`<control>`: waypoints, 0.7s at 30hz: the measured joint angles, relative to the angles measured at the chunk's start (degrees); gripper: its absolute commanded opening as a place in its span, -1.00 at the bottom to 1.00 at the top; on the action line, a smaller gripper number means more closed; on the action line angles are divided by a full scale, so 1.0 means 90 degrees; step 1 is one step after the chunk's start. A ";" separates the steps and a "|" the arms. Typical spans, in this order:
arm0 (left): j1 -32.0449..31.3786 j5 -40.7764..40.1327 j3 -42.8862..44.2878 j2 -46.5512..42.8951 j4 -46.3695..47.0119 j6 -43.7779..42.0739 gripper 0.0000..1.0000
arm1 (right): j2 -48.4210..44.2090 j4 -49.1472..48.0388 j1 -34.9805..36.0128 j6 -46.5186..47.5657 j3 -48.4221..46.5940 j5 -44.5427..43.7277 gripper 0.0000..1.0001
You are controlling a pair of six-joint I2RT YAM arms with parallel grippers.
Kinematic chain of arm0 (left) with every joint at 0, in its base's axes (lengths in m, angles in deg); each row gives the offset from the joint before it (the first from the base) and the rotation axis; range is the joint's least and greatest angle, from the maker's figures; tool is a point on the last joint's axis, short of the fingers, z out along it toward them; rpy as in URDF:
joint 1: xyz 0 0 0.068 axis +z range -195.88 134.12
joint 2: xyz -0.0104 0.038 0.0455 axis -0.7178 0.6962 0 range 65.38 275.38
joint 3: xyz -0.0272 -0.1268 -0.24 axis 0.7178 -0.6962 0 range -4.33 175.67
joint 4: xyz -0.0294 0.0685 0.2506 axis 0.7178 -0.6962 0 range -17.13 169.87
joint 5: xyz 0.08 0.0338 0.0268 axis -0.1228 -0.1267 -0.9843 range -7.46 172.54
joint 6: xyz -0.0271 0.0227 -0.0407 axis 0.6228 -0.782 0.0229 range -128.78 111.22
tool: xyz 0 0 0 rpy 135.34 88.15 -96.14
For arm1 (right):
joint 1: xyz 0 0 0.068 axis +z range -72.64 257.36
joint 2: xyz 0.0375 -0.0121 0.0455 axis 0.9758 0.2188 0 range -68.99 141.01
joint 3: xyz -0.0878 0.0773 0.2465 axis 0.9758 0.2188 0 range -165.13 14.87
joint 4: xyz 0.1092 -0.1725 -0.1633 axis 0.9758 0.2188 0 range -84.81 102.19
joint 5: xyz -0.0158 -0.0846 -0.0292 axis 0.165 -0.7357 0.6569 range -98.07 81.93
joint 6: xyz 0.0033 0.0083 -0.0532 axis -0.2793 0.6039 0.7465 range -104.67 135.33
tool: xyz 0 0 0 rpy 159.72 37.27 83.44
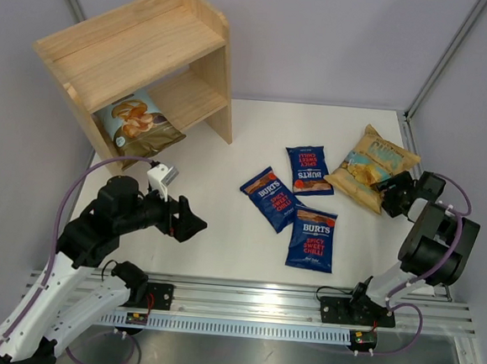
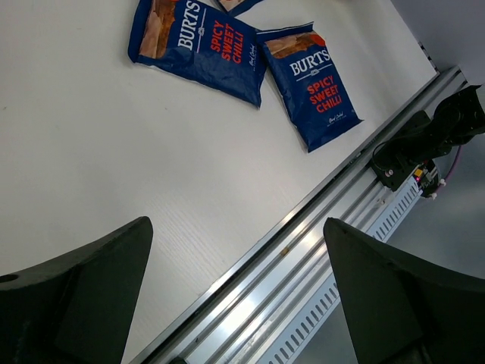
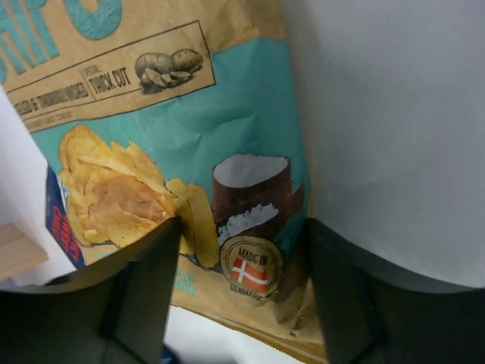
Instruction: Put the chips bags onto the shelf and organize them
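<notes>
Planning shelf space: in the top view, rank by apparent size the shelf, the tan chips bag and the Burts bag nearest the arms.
1. shelf, by far the largest
2. tan chips bag
3. nearest Burts bag, clearly smaller

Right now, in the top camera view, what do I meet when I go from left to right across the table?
Cassava Chips bag on the shelf's lower tier → left fingers → leftmost Burts bag → tan chips bag
</notes>
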 measured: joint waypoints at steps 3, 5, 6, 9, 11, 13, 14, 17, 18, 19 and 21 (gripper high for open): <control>0.0000 0.0085 -0.0012 -0.0010 0.0010 -0.0022 0.98 | 0.0175 -0.0357 -0.0041 -0.0114 0.0100 0.0364 -0.18; 0.0000 0.0112 -0.0024 -0.0049 0.0019 -0.0027 0.98 | 0.0160 -0.0546 -0.0049 -0.0155 0.0165 0.0466 -0.37; 0.0000 0.0114 -0.0034 -0.0090 0.0024 -0.0027 0.98 | 0.0134 -0.0670 -0.0049 -0.0189 0.0216 0.0508 -0.56; 0.0000 0.0112 -0.0041 -0.0170 0.0036 -0.0024 0.98 | -0.0075 -0.0860 -0.0046 -0.0236 0.0398 0.0571 -0.77; 0.0000 0.0102 -0.0041 -0.0168 0.0051 -0.0022 0.98 | -0.0318 -0.0882 -0.0046 -0.0253 0.0546 0.0605 -0.92; 0.0000 -0.0007 -0.0041 -0.0138 0.0053 0.0029 0.98 | -0.0549 -0.0862 -0.0046 -0.0279 0.0646 0.0644 -0.94; 0.0000 -0.0107 -0.0041 -0.0114 0.0066 0.0080 0.98 | -0.0680 -0.0850 -0.0046 -0.0284 0.0699 0.0690 -0.94; 0.0002 -0.0386 -0.0041 0.0000 0.0180 0.0325 0.98 | -0.1277 -0.0692 -0.0046 -0.0282 0.0860 0.0852 -0.95; 0.0000 -0.0474 -0.0041 0.0061 0.0253 0.0425 0.98 | -0.1494 -0.0607 -0.0046 -0.0282 0.0884 0.0918 -0.95; 0.0002 -0.0537 -0.0041 0.0124 0.0350 0.0529 0.98 | -0.1712 -0.0505 -0.0046 -0.0272 0.0894 0.0979 -0.95; 0.0000 -0.0665 -0.0036 0.0250 0.0566 0.0726 0.98 | -0.2154 -0.0335 -0.0019 -0.0248 0.0894 0.1122 -0.96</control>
